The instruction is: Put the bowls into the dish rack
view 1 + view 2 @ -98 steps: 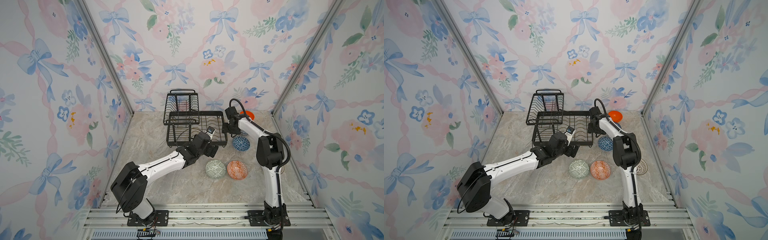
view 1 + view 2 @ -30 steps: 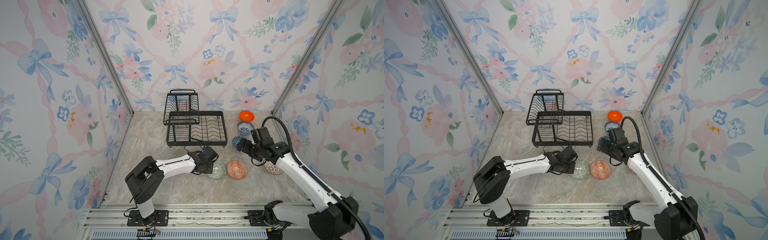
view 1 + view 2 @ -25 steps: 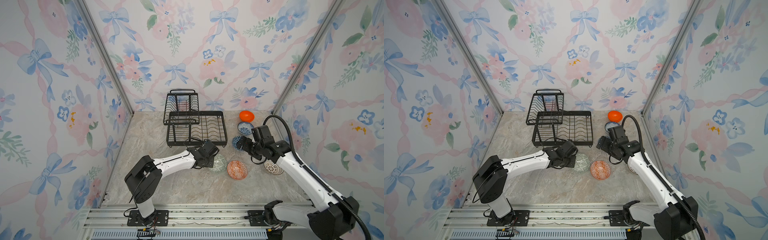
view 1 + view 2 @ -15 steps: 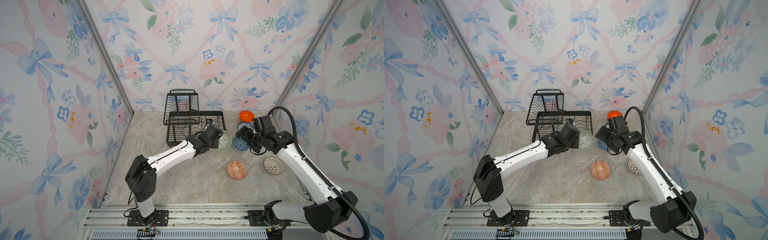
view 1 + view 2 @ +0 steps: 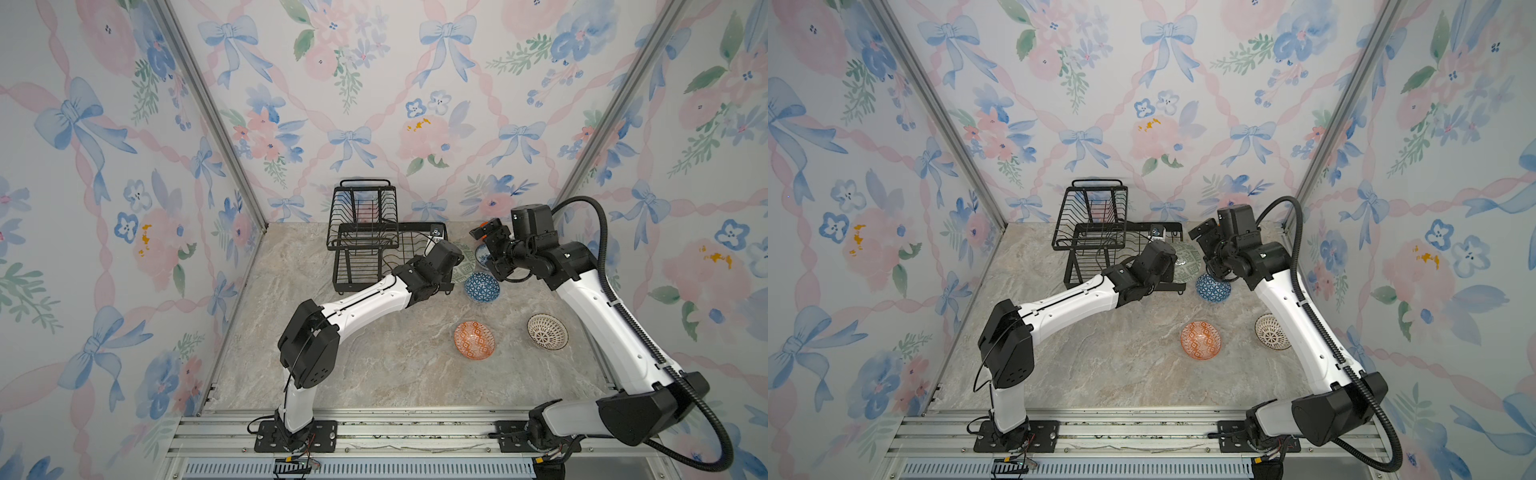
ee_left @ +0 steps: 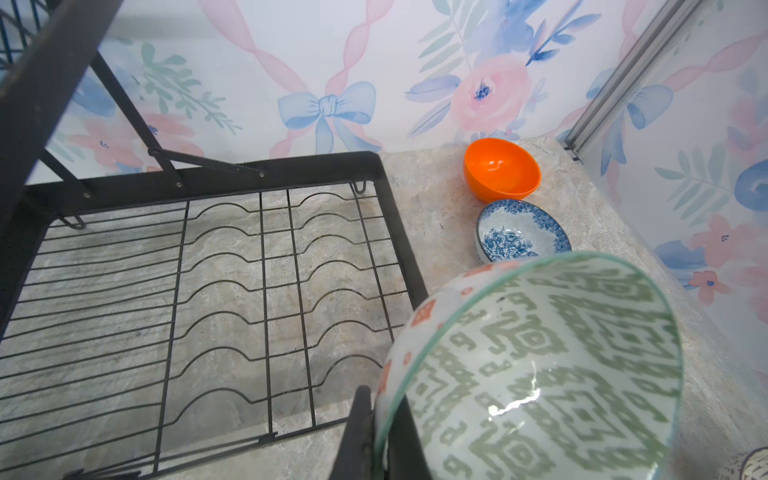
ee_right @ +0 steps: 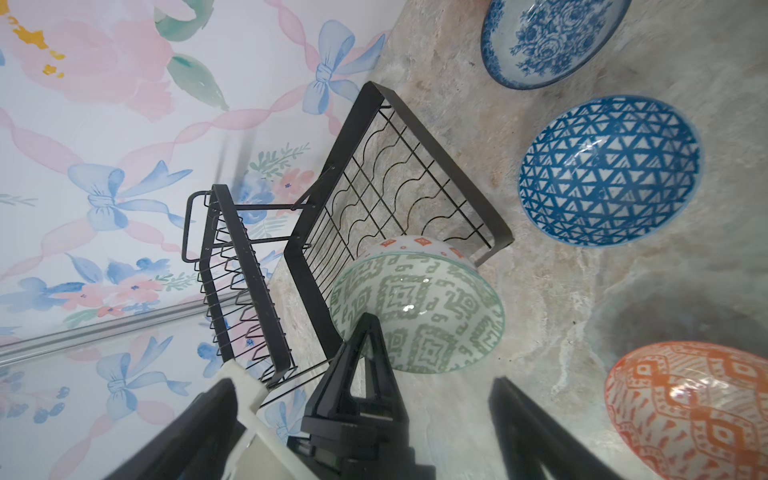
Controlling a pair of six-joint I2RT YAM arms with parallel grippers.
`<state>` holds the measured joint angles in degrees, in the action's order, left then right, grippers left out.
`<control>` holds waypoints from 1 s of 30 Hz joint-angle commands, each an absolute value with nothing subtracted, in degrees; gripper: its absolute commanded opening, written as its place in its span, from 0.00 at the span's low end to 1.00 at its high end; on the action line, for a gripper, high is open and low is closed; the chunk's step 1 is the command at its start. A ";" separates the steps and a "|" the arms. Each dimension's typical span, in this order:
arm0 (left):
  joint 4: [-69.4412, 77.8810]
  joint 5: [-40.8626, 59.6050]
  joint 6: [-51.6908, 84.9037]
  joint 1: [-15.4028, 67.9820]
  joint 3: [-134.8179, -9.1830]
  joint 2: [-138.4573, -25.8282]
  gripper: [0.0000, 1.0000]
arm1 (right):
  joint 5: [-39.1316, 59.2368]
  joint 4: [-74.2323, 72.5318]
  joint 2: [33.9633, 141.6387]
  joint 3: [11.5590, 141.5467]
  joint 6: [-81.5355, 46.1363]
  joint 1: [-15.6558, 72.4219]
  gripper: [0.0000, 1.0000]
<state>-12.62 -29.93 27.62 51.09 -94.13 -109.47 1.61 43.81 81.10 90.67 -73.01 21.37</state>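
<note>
My left gripper is shut on the rim of the grey-green patterned bowl. It holds the bowl tilted, off the table, at the right rim of the black wire dish rack, whose base holds nothing. My right gripper hangs open just right of that bowl, above the white-and-blue floral bowl and the dark-blue geometric bowl. The plain orange bowl sits in the far right corner. The orange-white patterned bowl and the white lattice bowl stand nearer the front.
The rack's raised basket stands at the back, left of its flat base. Papered walls close the table at the back and both sides. In the right wrist view the left gripper's finger shows between my open right fingers.
My left gripper lifted the grey-green bowl off the table and carried it back to the rack's right rim. The right arm rose and swung toward the far right corner, still open.
</note>
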 commanded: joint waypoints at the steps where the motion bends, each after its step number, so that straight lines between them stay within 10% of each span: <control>1: 0.72 -33.17 22.21 51.82 -93.00 -109.17 0.00 | 3.79 41.49 83.49 92.63 -78.77 20.44 1.00; 30: 19.88 -39.76 17.75 54.78 -83.05 -106.90 0.00 | 9.29 33.70 92.14 91.90 -87.90 16.42 0.46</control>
<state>15.57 -37.71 18.22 54.37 -83.42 -109.45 8.40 35.38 90.72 93.01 -86.91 17.08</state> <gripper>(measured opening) 0.049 0.471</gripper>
